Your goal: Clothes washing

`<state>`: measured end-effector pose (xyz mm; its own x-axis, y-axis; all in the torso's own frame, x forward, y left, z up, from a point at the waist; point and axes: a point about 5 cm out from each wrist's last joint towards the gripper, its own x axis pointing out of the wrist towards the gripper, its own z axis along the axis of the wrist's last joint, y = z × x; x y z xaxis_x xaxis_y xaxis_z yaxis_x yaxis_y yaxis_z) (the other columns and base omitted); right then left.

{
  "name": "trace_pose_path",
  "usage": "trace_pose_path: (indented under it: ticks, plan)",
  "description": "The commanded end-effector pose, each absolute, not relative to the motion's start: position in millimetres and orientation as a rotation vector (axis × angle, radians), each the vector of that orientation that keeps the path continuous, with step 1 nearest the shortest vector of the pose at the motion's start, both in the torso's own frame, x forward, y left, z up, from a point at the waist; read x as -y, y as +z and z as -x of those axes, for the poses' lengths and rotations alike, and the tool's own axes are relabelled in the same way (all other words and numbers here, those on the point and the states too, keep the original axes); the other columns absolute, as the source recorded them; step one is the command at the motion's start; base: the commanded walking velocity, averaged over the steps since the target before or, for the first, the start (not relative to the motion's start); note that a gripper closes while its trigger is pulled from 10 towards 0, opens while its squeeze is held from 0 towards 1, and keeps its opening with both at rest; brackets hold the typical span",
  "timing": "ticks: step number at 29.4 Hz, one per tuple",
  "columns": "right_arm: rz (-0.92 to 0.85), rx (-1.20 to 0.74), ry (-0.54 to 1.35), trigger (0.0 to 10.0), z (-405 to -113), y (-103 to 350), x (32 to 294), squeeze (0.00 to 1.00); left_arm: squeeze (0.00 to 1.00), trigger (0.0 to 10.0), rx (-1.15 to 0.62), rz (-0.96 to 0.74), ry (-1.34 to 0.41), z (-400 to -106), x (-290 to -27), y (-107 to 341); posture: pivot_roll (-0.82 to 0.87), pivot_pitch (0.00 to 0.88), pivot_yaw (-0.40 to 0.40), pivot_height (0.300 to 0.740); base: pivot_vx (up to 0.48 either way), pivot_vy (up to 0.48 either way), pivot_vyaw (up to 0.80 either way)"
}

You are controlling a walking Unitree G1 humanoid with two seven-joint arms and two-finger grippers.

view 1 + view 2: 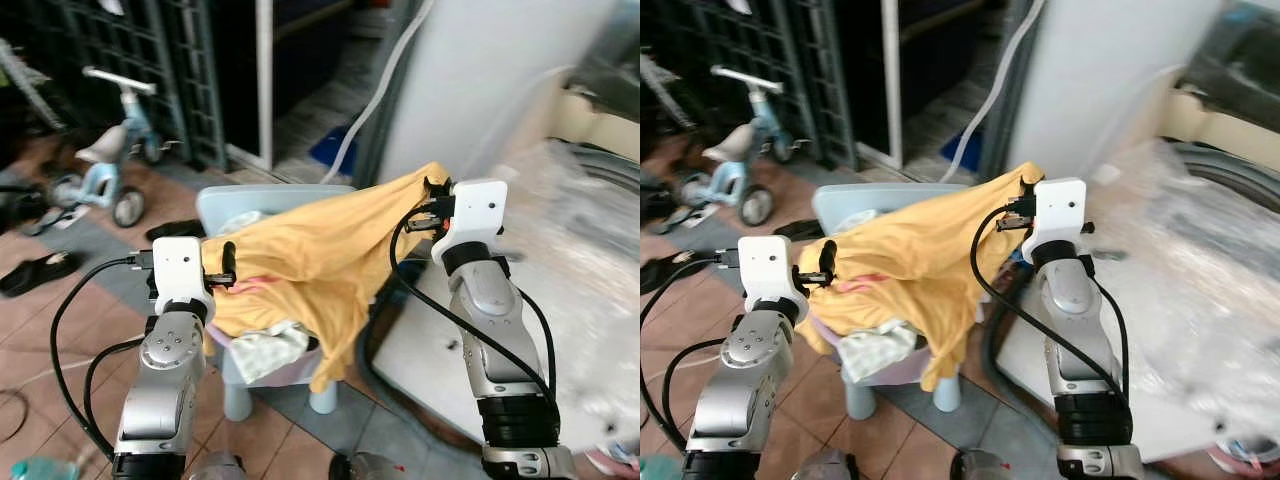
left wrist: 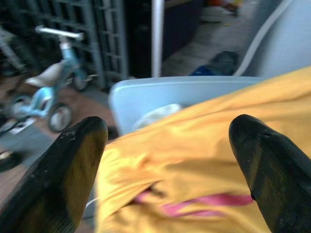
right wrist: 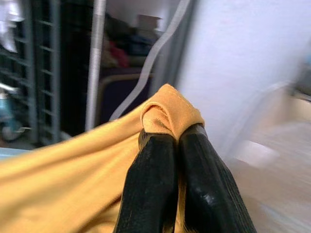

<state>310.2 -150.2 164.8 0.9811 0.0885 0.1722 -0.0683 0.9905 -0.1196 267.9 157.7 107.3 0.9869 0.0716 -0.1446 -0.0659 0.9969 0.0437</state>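
Lifting a garment out of the laundry for the wash.

The right gripper (image 3: pixel 172 141) has its fingers pressed together on a fold of the yellow shirt (image 1: pixel 320 260), holding it up above the pale blue plastic chair (image 1: pixel 225 205). The left gripper (image 2: pixel 170 160) is spread wide, the shirt's lower edge lying just before its fingertips, ungrasped. Other laundry (image 1: pixel 265 350) stays heaped on the chair. Next, I judge, the shirt must be carried toward the washing machine (image 1: pixel 590 230) beside the chair, without dragging the heap.

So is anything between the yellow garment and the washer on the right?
Nothing visible blocks it. The right gripper pinches the yellow garment beside the washing machine; the garment's other end drapes over the small chair.
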Motion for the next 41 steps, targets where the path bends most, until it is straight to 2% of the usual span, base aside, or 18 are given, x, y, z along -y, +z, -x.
trace_pose_path:
  ticks: [1, 10, 22, 31, 36, 41]
  plan:
    - [0.113, 0.197, 0.045, 10.0, -312, 171, 156, 0.00, 0.00, 10.0, -0.122, -0.045, 0.048, -270, -154, 112, -0.01, 0.000, -0.055, 0.740, 0.000, -0.442, -0.76]
    - [0.108, 0.198, 0.037, 10.0, -312, 171, 156, 0.00, 0.00, 10.0, -0.125, -0.044, 0.044, -271, -154, 112, -0.01, 0.000, -0.052, 0.740, 0.000, -0.447, -0.73]
    - [0.114, 0.201, 0.039, 10.0, -314, 171, 157, 0.00, 0.00, 10.0, -0.131, -0.041, 0.041, -272, -153, 110, -0.01, 0.000, -0.051, 0.740, 0.000, -0.437, 0.00]
    - [0.112, 0.192, 0.105, 10.0, -313, 168, 149, 0.00, 0.00, 10.0, -0.116, -0.014, 0.035, -271, -153, 111, -0.01, 0.000, -0.050, 0.740, 0.000, 0.000, 0.00]
    - [0.288, 0.317, 0.306, 10.0, -316, 185, 131, 0.00, 0.00, 10.0, -0.113, 0.009, 0.020, -271, -151, 112, -0.01, 0.000, -0.048, 0.740, 0.000, 0.000, 0.00]
    - [0.288, 0.317, 0.321, 10.0, -319, 187, 132, 0.00, 0.00, 10.0, -0.115, 0.014, 0.027, -271, -153, 112, -0.01, 0.000, -0.051, 0.740, 0.000, 0.000, 0.00]
